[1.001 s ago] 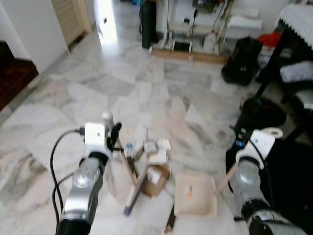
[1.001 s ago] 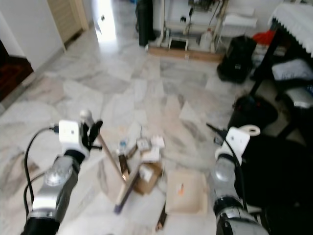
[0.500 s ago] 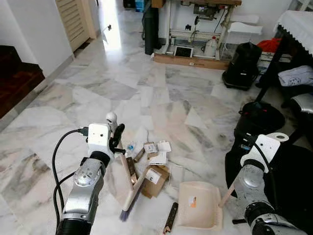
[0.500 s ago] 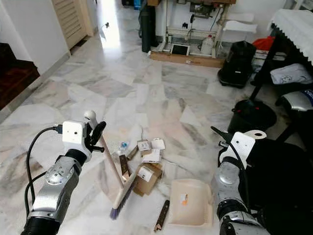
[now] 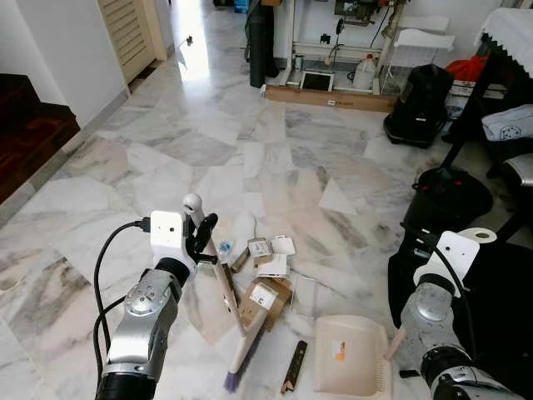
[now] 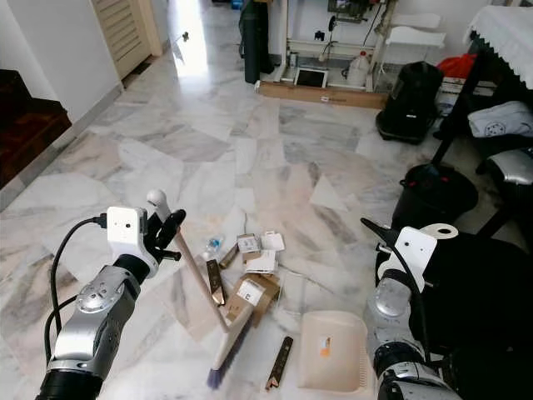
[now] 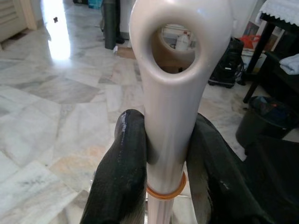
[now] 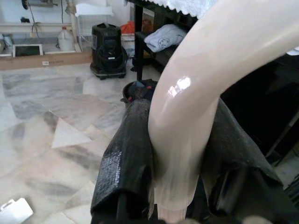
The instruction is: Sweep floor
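Note:
My left gripper is shut on the pale broom handle just below its looped end. The handle slants down to the brush head, whose purple bristles rest on the marble floor beside the litter pile of small cardboard boxes, papers, a little bottle and brown sticks. My right gripper is shut on the curved cream handle of the dustpan. The dustpan lies flat on the floor to the right of the brush, its mouth facing the litter. A dark stick lies between brush and dustpan.
Black bags and a dark table crowd the right side. A black vacuum cleaner and a shelf with a long cardboard box stand at the back. Dark steps lie at the left.
The camera has shifted. The brush head has slid a little to the right, against the cardboard box. The dustpan sits nearer to me and lower in view.

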Available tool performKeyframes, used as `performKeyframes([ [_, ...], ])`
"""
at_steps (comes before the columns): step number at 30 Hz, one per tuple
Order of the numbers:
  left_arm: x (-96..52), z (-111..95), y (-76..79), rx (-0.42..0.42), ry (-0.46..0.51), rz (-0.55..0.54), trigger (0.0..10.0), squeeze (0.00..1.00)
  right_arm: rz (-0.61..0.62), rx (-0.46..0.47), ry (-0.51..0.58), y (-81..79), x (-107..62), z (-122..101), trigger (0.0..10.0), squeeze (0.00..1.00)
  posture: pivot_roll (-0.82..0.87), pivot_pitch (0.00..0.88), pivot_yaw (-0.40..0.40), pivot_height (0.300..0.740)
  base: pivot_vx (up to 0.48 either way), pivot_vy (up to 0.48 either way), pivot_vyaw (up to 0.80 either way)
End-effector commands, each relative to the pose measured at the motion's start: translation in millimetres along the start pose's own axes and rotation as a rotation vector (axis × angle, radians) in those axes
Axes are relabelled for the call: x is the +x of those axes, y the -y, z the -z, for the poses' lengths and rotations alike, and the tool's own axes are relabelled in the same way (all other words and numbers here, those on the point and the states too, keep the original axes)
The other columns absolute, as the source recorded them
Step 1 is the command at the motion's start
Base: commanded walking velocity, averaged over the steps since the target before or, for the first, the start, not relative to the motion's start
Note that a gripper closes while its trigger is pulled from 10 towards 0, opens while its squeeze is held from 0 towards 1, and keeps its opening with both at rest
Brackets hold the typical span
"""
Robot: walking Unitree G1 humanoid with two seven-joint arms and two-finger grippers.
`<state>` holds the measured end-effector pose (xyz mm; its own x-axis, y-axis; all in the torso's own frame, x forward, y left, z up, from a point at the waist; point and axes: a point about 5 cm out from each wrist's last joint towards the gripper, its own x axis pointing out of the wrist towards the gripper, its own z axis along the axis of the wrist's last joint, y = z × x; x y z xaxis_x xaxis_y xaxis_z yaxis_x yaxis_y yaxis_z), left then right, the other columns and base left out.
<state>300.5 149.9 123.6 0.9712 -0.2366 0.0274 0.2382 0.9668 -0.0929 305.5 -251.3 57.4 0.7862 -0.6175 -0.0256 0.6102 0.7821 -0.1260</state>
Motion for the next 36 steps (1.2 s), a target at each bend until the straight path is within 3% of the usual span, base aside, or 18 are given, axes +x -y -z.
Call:
performKeyframes([
  [1, 3.4, -13, 5.2, 0.002, 0.046, 0.030, 10.0, 0.00, 0.012, -0.023, 0.002, 5.3, 0.1, 2, 10.0, 0.00, 0.07, 0.091, 0.019, 0.740, 0.000, 0.000, 0.00],
  [16, 8.3, -18, 7.5, -0.010, 0.046, 0.026, 10.0, 0.00, 0.010, -0.057, -0.055, 7.3, -10.3, 20, 10.0, 0.00, 0.11, 0.144, 0.026, 0.740, 0.000, 0.000, 0.00],
  [25, 13.1, -1, 1.2, -0.081, -0.007, -0.052, 10.0, 0.00, -0.050, -0.095, -0.082, 2.4, -17.9, 29, 10.0, 0.00, 0.12, 0.169, 0.028, 0.740, 0.000, 0.000, 0.00],
  [36, 8.6, 26, -4.2, -0.137, -0.085, -0.102, 10.0, 0.00, -0.058, -0.085, -0.103, 2.8, -21.7, 34, 10.0, 0.00, 0.10, 0.172, 0.028, 0.740, 0.000, 0.000, 0.00],
])
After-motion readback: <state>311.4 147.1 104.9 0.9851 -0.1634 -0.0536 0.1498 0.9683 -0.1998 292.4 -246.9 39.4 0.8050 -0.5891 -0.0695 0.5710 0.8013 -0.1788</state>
